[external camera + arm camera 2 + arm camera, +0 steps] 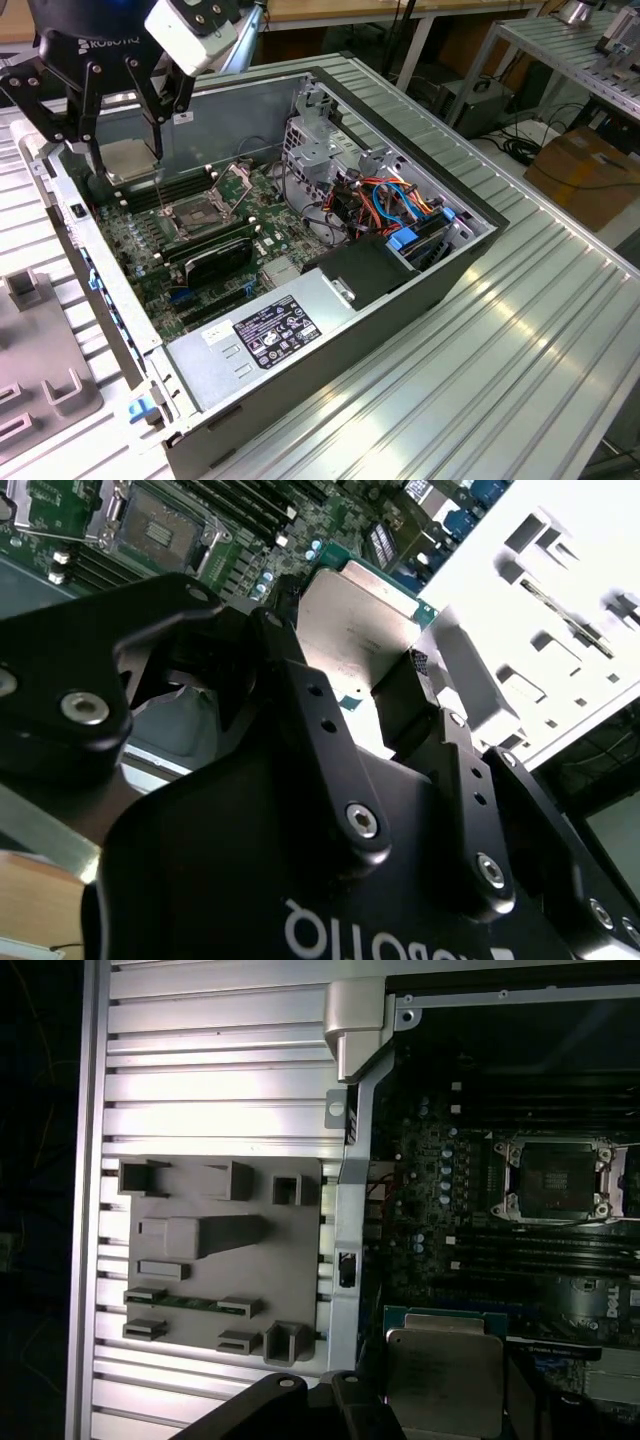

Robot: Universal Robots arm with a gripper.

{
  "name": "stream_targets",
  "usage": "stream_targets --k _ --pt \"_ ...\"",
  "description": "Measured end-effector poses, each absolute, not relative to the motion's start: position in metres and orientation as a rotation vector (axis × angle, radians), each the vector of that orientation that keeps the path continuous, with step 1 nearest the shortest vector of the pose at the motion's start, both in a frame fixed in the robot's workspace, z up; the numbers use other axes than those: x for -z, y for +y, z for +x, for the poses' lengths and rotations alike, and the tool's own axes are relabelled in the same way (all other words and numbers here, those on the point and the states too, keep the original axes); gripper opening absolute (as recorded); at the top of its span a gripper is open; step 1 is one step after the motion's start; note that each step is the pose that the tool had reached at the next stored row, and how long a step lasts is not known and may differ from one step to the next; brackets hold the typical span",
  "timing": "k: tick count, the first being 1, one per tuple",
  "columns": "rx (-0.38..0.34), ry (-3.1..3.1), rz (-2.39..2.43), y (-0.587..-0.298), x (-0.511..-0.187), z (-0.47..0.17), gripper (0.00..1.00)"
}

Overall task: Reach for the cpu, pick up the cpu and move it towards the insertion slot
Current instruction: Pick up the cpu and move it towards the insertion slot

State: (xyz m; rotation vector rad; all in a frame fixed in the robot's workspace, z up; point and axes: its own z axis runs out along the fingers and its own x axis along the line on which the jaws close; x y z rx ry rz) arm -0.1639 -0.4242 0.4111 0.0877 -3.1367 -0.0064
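While we look on, the cpu (127,158) hangs pinched between the black gripper (128,160) fingers, lifted above the open computer case (400,290), insertion slot (201,212) lower on the green motherboard (230,260), apart from the chip, grey fixture tray (225,1260) on the ribbed table beside the case.

Matt metallic cpu (362,615), shiny metal insertion slot (203,204)

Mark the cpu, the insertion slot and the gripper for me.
cpu (445,1385), first wrist view, middle of its pale metal face.
insertion slot (553,1178), first wrist view, dark centre of the socket.
gripper (128,150), exterior view, between its fingertips.
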Motion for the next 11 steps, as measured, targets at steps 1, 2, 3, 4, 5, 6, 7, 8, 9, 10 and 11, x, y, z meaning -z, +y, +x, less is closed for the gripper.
stream_targets --k 1,2,3,4,5,6,7,8,9,10,11 --pt "0.006 -3.137 0.088 -0.424 -0.411 -0.163 0.55" --pt "0.006 -3.137 0.088 -0.424 -0.411 -0.162 0.55" --pt "0.006 -3.137 0.088 -0.424 -0.411 -0.161 0.55" --pt "0.006 -3.137 0.088 -0.424 -0.411 -0.159 0.55" --pt "0.006 -3.137 0.088 -0.424 -0.411 -0.157 0.55" --pt "0.006 -3.137 0.088 -0.424 -0.411 -0.155 0.55" --pt "0.006 -3.137 0.088 -0.424 -0.411 -0.153 0.55" --pt "0.006 -3.137 0.088 -0.424 -0.411 -0.152 0.55" --pt "0.006 -3.137 0.088 -0.424 -0.411 -0.15 0.55" --pt "0.006 -3.137 0.088 -0.424 -0.411 -0.146 0.55" --pt "0.006 -3.137 0.088 -0.424 -0.411 -0.144 0.55"
